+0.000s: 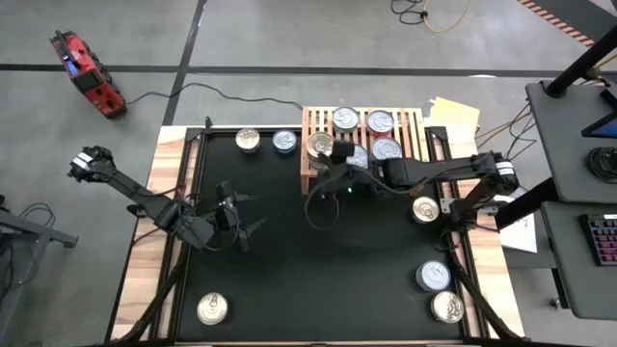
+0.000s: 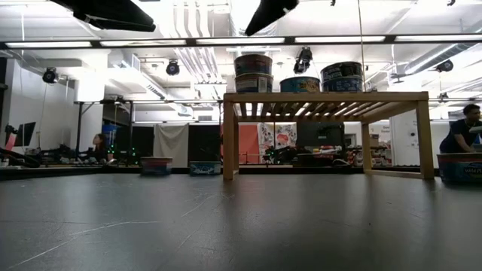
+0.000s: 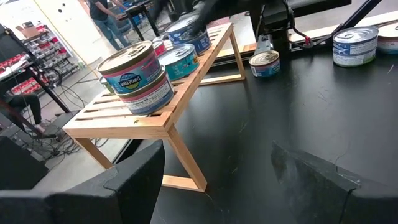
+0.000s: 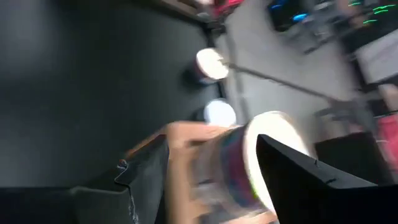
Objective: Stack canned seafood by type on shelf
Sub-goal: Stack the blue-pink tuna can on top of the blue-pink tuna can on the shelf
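Note:
The light-wood shelf (image 1: pixel 363 135) stands at the mat's far edge. It carries several tins of canned seafood. A stack of two red-labelled tins (image 3: pixel 138 78) sits at its near left corner, with teal and blue tins (image 3: pixel 178 59) behind. My right gripper (image 1: pixel 328 162) hovers open above that corner. In its blurred wrist view, its fingers frame the red stack (image 4: pixel 249 162). In the low view it (image 2: pixel 267 13) hangs clear above the stack (image 2: pixel 253 73). My left gripper (image 1: pixel 236 217) waits open over the mat's left half, empty (image 3: pixel 217 186).
Loose tins lie on the black mat (image 1: pixel 289 260). Two are at the far edge left of the shelf (image 1: pixel 248 140) (image 1: pixel 284 142). One is right of centre (image 1: pixel 425 208), two are near right (image 1: pixel 433 276) (image 1: pixel 446 306), and one is near left (image 1: pixel 212 308). People stand in the room beyond.

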You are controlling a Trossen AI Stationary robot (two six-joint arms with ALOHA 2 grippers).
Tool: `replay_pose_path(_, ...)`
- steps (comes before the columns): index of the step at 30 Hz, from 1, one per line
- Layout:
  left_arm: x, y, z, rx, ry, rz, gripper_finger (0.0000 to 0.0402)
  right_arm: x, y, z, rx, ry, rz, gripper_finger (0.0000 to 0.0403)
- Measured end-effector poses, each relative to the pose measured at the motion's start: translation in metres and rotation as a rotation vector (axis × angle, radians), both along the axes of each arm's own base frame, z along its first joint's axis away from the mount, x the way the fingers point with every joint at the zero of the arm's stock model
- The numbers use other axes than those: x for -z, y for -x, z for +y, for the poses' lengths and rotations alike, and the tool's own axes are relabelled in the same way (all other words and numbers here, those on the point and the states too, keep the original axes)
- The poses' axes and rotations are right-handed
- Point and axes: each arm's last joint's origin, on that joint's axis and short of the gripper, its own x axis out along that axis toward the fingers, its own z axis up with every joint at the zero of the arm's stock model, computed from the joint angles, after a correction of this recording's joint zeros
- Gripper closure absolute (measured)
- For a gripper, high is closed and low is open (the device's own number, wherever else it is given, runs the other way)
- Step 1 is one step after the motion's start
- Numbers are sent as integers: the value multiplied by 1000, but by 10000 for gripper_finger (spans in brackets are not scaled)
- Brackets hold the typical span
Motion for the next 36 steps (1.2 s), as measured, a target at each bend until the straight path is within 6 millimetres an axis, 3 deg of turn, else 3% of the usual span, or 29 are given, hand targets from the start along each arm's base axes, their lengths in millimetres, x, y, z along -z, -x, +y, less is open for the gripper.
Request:
replay_pose_path(6,1,0,0,0,-1,3,125,7,14,31,-117,-392,84,193)
replay_pose_path(11,2,0,0,0,-2,4,125,22,26,49,-8,-679,230,213)
replay_pose_path(17,2,0,0,0,-2,5,125,57,45,66,249,-743,417,243)
replay_pose_path(26,2,0,0,0,-2,4,125,109,79,58,682,-730,591,312)
replay_pose_path(36,2,0,0,-3,-3,5,125,138,117,51,934,-715,650,382)
